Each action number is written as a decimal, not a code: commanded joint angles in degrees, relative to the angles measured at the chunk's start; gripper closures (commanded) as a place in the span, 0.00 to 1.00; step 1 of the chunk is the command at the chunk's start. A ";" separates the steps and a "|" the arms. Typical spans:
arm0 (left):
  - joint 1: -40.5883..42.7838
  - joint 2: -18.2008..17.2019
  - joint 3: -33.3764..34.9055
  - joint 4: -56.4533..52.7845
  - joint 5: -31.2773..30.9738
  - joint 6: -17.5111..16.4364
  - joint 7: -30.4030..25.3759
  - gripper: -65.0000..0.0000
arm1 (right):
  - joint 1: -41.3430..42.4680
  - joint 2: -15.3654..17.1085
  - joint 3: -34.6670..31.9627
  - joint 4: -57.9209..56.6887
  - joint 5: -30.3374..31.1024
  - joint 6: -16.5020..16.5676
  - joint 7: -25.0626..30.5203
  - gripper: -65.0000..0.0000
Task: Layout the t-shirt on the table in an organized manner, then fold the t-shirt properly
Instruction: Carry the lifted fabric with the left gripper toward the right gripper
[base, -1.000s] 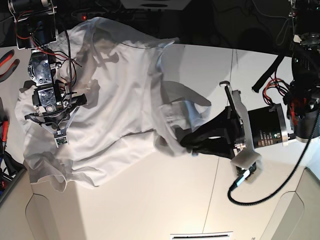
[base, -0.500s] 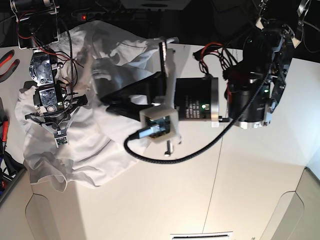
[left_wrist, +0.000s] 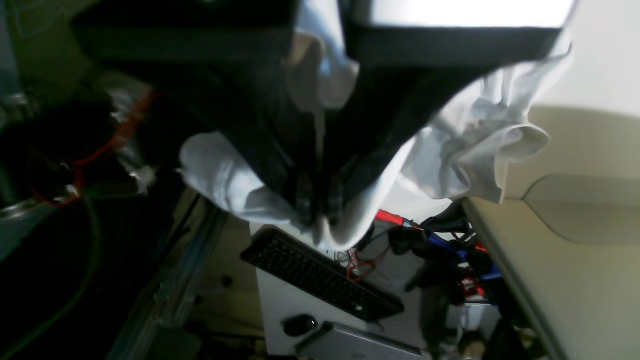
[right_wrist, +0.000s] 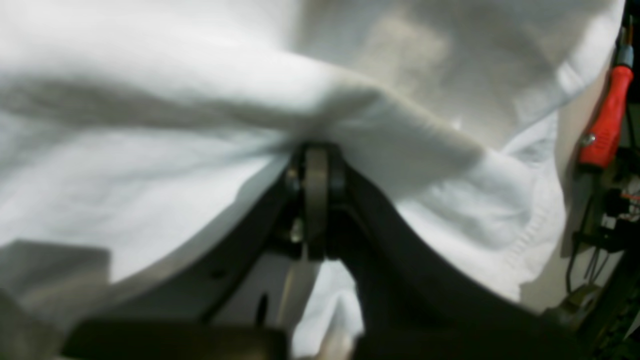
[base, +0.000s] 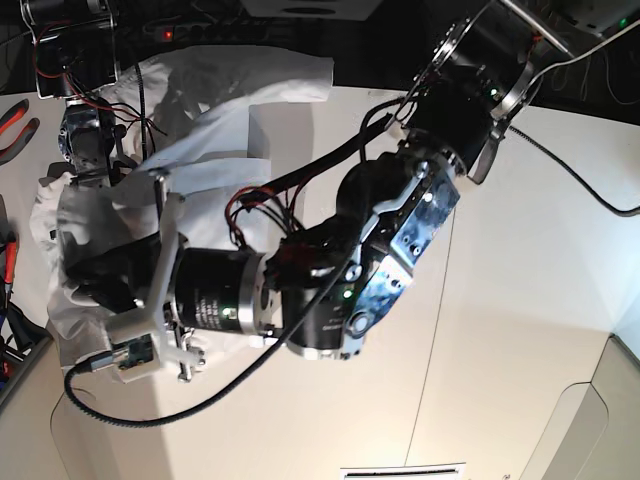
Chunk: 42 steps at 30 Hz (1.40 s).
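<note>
Far left in the base view, the right claw (base: 78, 165) is mostly buried under the t-shirt (base: 215, 110), so you can't really make it out there. The right wrist view sorts that out: its 2 jaws are pressed tight together with a ridge of white fabric (right_wrist: 320, 115) bunched right at the tips, so it's clamped on the shirt.

Moving right, the left arm (base: 330, 290) stretches across the middle of the table (base: 520, 300) with its claw (base: 95, 280) over at the shirt's lower left part. In the left wrist view that claw (left_wrist: 317, 212) is closed too, fingers nearly touching, with cloth pinched between them and draping down both sides. A hemmed edge (left_wrist: 505, 145) of the shirt hangs off to the right of it.

The shirt itself sits crumpled at the table's left end, part of it trailing up toward the back edge. Red-handled pliers (base: 18, 125) lie off the left side.
</note>
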<state>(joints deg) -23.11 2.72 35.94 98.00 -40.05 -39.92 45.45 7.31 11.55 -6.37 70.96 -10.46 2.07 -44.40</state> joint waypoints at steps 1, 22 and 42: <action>-2.73 1.99 -0.17 -0.98 -1.46 -0.08 -2.47 1.00 | -0.22 -0.31 -0.07 -0.48 2.49 1.33 -2.12 1.00; -14.51 6.28 4.66 -14.71 5.55 -0.08 -10.97 0.81 | -0.37 -0.63 -0.07 -1.07 2.49 1.33 -2.08 1.00; -12.85 1.40 -9.86 -14.64 -5.62 1.07 15.04 0.54 | -0.37 -0.61 -0.07 -1.07 2.47 1.33 -2.08 1.00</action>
<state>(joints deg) -34.44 4.29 26.46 82.50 -45.06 -38.63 61.45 7.31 11.27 -6.28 70.54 -10.55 1.91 -44.03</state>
